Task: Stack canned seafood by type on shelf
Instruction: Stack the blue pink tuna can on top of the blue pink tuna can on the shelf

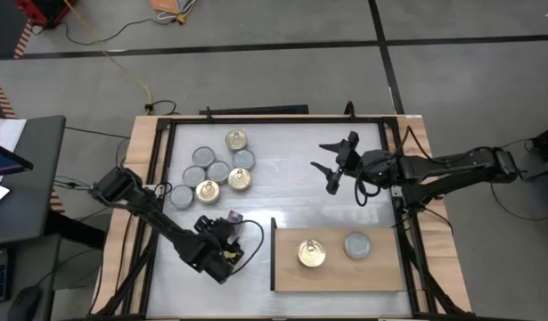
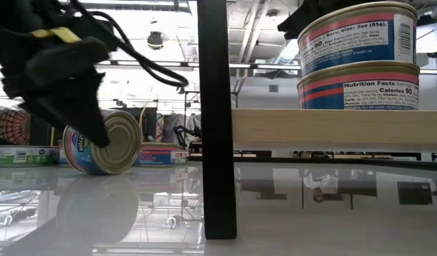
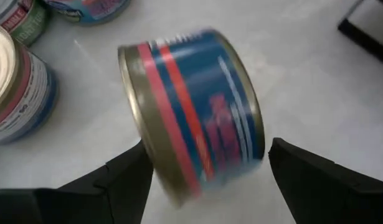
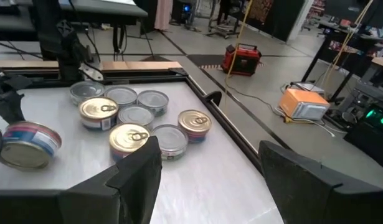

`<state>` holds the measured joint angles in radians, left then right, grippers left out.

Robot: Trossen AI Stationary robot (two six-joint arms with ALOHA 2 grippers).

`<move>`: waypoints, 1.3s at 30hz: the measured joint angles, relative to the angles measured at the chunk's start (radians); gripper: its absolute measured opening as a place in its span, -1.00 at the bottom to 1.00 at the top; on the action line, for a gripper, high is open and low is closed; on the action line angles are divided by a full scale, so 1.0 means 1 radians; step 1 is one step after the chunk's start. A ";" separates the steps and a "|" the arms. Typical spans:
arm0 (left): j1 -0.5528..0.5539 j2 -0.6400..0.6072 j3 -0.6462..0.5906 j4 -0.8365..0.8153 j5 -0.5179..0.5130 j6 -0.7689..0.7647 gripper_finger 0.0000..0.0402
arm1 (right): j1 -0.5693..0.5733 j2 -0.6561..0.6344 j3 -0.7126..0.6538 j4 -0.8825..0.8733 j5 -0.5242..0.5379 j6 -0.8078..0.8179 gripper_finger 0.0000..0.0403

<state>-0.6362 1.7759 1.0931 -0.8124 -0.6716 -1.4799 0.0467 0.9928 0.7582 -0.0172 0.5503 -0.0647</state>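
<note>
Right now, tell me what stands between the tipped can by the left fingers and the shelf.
The tipped can lies on its side between the open left fingers. A dark upright post stands between it and the shelf.

Blue, red-striped can (image 3: 194, 112), gold-rimmed; light-brown shelf (image 1: 340, 276); silver-grey and gold lids.

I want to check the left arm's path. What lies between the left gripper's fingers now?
A blue-and-red can lying on its side, in the left wrist view. The left gripper is open around it, on the white table.
</note>
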 joint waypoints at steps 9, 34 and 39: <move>0.062 0.007 0.000 -0.037 -0.066 -0.030 0.49 | 0.000 0.002 0.000 -0.005 0.000 0.003 0.46; 0.049 -0.284 0.000 -0.100 -0.392 0.763 -0.14 | 0.001 0.028 0.001 -0.020 -0.182 -0.111 0.46; 0.071 -0.361 0.000 0.000 -0.456 1.113 -0.14 | 0.050 0.088 0.002 0.169 -0.265 -0.212 0.46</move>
<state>-0.5656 1.4148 1.0927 -0.8120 -1.1276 -0.3670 0.0971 1.0812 0.7597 0.1514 0.2857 -0.2764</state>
